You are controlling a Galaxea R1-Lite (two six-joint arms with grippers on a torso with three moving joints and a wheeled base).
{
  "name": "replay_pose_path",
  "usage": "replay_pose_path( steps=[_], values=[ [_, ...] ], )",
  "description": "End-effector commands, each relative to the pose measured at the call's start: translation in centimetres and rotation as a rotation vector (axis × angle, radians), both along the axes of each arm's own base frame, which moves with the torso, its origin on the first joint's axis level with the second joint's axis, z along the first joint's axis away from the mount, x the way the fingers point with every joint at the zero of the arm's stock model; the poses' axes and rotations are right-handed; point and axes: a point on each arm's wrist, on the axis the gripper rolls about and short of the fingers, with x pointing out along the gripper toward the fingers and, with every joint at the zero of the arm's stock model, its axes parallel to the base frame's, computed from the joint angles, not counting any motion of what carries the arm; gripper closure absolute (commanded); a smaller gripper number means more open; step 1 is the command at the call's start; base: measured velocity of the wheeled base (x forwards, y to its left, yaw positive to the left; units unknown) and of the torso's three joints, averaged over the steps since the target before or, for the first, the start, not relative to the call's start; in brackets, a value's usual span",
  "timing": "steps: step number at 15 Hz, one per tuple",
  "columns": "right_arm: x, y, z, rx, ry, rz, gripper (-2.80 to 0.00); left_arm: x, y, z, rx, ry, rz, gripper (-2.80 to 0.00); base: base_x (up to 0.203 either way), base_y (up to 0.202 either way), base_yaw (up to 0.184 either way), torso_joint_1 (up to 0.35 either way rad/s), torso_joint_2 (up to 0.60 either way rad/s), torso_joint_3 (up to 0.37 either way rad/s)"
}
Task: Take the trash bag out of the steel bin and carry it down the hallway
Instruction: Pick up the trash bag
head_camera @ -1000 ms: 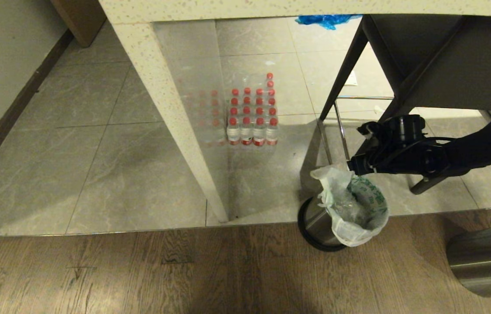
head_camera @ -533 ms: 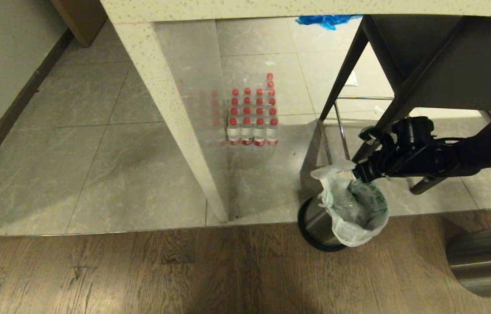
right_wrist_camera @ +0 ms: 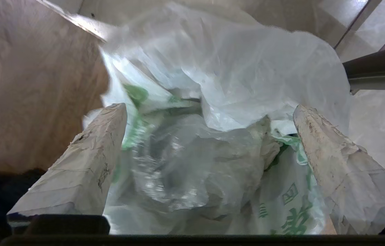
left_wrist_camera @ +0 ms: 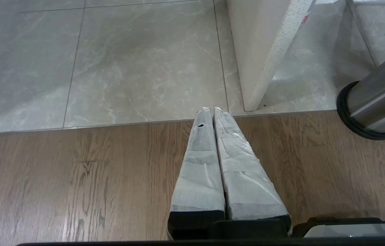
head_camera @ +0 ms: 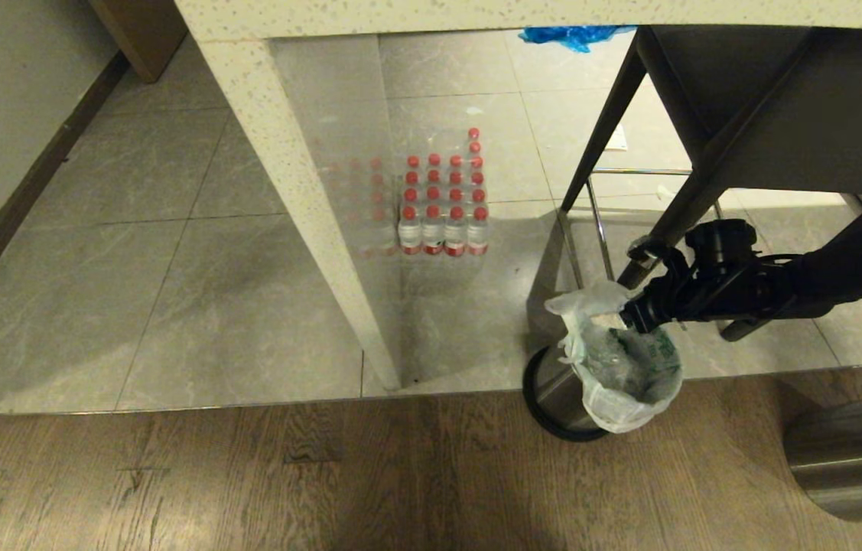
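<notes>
One trash bag lines one steel bin; right gripper jaws spread, left gripper pressed together.

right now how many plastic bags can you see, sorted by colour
whitish trash bag with green print, lining the steel bin: 1
blue bag, on the tiles at the far edge of the head view: 1
total: 2

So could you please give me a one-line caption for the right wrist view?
Open right gripper poised over the trash bag lining the bin.
</notes>
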Motion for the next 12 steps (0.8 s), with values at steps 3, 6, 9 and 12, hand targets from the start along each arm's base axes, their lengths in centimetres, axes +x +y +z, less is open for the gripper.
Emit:
replay_pose_path(
  steps=[3,6,9,12],
  values=[
    [1.1,-1.0,-1.2,-0.012,-0.015,0.031,-2.8,0.0,0.0,0.0,0.0,0.001,0.0,0.0,0.0,0.0,0.0,0.0,0.0,0.0],
    [0.4,-1.7,0.3,0.0,-0.014,0.044,-2.8,0.0,0.0,0.0,0.0,0.0,0.0,0.0,0.0,0.0,0.0,0.0,0.0,0.0],
    [-0.2,-3.0,2.3,0.007,-0.058,0.111,-2.8,0.0,0.0,0.0,0.0,0.001,0.0,0.0,0.0,0.0,0.0,0.0,0.0,0.0],
    [0.2,-3.5,1.7,-0.026,-0.057,0.209,-2.8,0.0,0.0,0.0,0.0,0.0,0.0,0.0,0.0,0.0,0.0,0.0,0.0,0.0]
  ],
)
